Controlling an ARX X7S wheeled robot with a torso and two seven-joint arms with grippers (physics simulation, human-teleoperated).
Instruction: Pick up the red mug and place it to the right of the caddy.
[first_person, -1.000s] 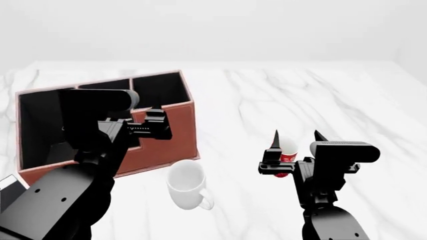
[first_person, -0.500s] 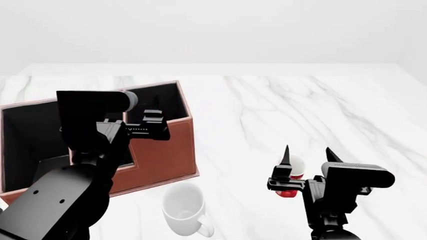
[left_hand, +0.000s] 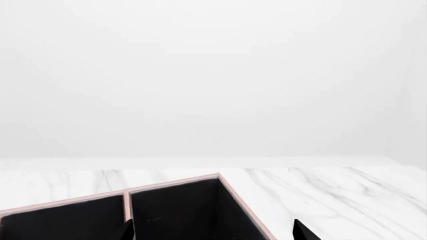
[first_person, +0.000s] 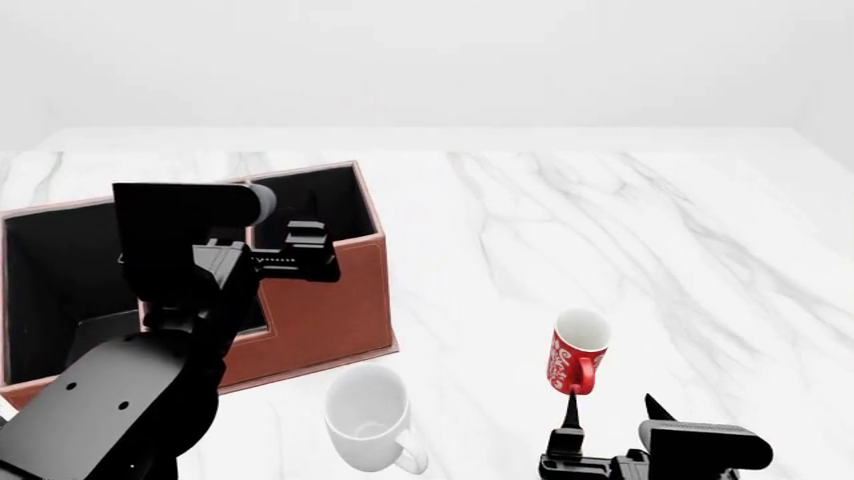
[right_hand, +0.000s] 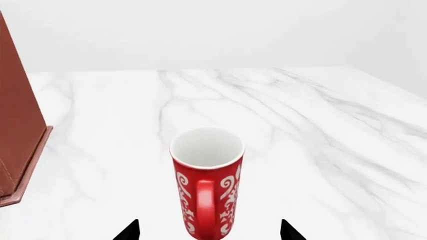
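The red mug (first_person: 577, 352) stands upright on the marble table, right of the caddy (first_person: 324, 300), handle towards me. In the right wrist view the mug (right_hand: 207, 175) shows its white inside and swirly lettering. My right gripper (first_person: 614, 412) is open and empty, just short of the mug on the near side; its tips (right_hand: 208, 232) stand wide on either side without touching it. My left gripper (first_person: 310, 252) is open and empty, hovering over the caddy's back right compartment (left_hand: 173, 186), tips (left_hand: 213, 232) wide apart.
A larger plain white mug (first_person: 367, 415) stands on the table in front of the caddy, left of the red mug. The caddy's brown side wall (right_hand: 17, 130) shows at the edge of the right wrist view. Bare marble (first_person: 641, 230) stretches beyond and right of the red mug.
The head view rose at first. The right gripper, which had the red mug between its fingers, has drawn back towards me and left it standing free. The left arm has not moved.
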